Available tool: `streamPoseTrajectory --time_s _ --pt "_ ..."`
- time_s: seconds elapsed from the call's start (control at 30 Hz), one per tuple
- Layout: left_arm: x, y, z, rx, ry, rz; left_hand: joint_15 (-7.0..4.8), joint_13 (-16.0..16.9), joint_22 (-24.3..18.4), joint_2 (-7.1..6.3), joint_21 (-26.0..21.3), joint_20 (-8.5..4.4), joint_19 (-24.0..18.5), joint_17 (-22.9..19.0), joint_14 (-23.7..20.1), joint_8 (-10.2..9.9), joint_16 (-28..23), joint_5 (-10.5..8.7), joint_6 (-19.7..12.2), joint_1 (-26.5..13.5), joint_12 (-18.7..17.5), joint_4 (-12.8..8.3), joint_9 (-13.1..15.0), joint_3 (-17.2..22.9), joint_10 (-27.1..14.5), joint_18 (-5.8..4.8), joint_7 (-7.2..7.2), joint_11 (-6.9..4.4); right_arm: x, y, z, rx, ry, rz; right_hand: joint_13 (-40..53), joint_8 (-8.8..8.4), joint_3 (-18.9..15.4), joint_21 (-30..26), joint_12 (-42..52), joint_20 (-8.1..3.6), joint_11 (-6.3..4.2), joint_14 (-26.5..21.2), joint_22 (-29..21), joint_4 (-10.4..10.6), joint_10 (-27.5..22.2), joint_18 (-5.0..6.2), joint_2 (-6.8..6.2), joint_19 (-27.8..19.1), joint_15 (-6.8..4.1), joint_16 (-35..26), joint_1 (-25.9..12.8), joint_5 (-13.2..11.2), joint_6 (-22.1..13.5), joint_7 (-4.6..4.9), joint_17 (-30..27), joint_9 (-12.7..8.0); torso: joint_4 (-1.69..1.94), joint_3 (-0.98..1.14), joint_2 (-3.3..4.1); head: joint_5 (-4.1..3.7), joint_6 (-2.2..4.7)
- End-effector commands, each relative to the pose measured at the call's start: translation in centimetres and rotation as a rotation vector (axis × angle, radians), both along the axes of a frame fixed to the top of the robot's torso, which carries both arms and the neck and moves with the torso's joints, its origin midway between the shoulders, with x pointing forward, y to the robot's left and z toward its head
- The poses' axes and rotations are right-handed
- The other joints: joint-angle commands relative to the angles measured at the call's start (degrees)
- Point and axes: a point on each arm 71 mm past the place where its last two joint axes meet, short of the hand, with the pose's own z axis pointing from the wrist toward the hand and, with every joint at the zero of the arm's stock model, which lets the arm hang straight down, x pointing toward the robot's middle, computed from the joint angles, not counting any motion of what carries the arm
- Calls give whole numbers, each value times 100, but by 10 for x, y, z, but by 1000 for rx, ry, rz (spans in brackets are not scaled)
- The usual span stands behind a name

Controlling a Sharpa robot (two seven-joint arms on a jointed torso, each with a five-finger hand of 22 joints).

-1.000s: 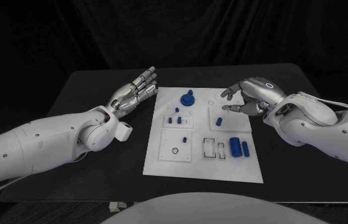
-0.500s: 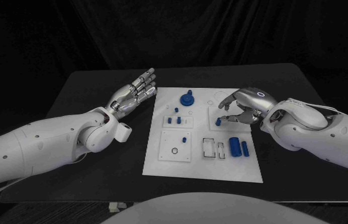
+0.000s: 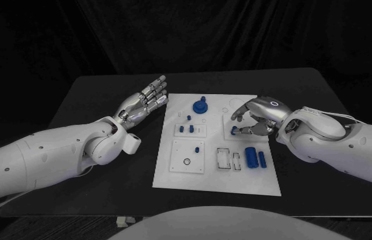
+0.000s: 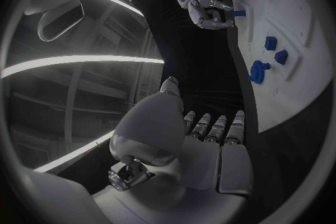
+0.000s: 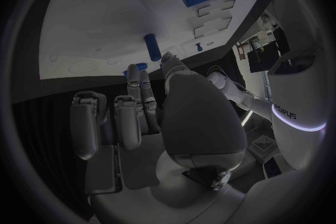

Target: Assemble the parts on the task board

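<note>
The white task board [image 3: 224,181] lies mid-table. My right hand [image 3: 256,115] hovers low over the board's upper right plate, fingers curled down, and holds nothing yet. Its thumb is just beside a small blue peg [image 3: 234,128] standing on that plate. My left hand [image 3: 143,103] is flat and open above the table left of the board, holding nothing. A blue round piece with a knob [image 3: 200,107] stands at the board's far edge.
Small blue pegs [image 3: 186,127] stand on the upper left plate. A large blue cylinder [image 3: 251,156] and a thinner one [image 3: 263,159] lie at the board's right side, near rectangular slots [image 3: 224,159]. A ring mark [image 3: 186,161] shows on the lower left plate.
My right hand has moved left and down, from above the board's right edge to just beside the standing peg. The left hand has stayed put.
</note>
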Motion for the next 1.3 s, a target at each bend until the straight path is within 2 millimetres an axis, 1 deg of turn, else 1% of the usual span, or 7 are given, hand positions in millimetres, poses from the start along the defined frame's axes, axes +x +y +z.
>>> streamPoseTrajectory --time_s 0.03,0.2,0.23,0.4,0.67,1.0,1.3 --pt "-2 -1 6 -72 -68 -13 56 3 8 17 -8 -3 -27 -5 -2 10 -21 30 14 64 23 0 8 32 -9 41 41 46 -1 3 -4 -21 19 16 15 -12 14 -27 54 20 3 425 1301 -48 -67 66 33 294 31 -39 42 129 -30 13 918 21 4 0 1 -6 0" --pt "-2 -1 5 -73 -65 -14 69 4 10 18 -7 -2 -25 -5 -2 11 -21 51 21 95 28 -8 9 44 -9 40 61 66 -1 6 -6 -24 29 24 14 6 171 -66 89 15 4 412 1287 -160 -83 76 42 272 28 -52 310 1012 0 -7 886 80 2 -1 2 -8 0" --pt "-3 -1 5 -73 -64 -14 70 4 11 18 -6 -2 -25 -5 -2 11 -21 53 21 99 28 -9 9 45 -9 40 63 67 -1 7 -6 -25 31 25 7 32 256 -79 106 13 2 406 1283 -177 -52 79 18 264 26 -57 376 1415 42 -16 873 120 2 0 2 -6 0" --pt "-3 -1 5 -73 -62 -16 77 5 12 9 -5 -1 -24 -5 -2 11 -21 79 24 140 31 -18 9 56 -8 39 81 81 -1 10 -8 -31 41 29 -12 89 504 -107 142 5 -12 396 1274 -211 -6 86 -61 249 17 -66 471 1995 102 -26 848 250 2 0 0 0 0" --pt "-3 -2 4 -74 -59 -19 83 5 12 3 -4 0 -23 -5 -2 13 -21 102 32 173 33 -21 11 66 -8 38 102 93 0 11 -11 -46 61 25 -18 143 709 -127 173 -4 -22 387 1268 -286 19 91 -106 238 10 -76 544 2282 141 -18 823 367 0 1 0 2 0" --pt "-3 -3 4 -75 -55 -22 91 6 14 -1 -3 1 -22 -5 -2 16 -21 121 46 198 40 -19 13 74 -7 37 128 105 -1 11 -12 -57 76 21 22 192 791 -128 273 -15 -51 386 1268 -335 120 92 -116 238 -7 -75 547 2271 181 2 819 447 1 1 2 9 0" --pt "-4 -3 3 -76 -52 -25 95 6 15 -2 -3 1 -22 -5 -2 16 -21 128 48 207 38 -18 14 76 -7 37 138 109 -3 12 -10 -47 68 29 246 526 955 -129 604 -100 -151 384 1268 -591 165 92 -84 239 -99 -79 613 2511 340 23 807 807 -2 0 -3 32 0"
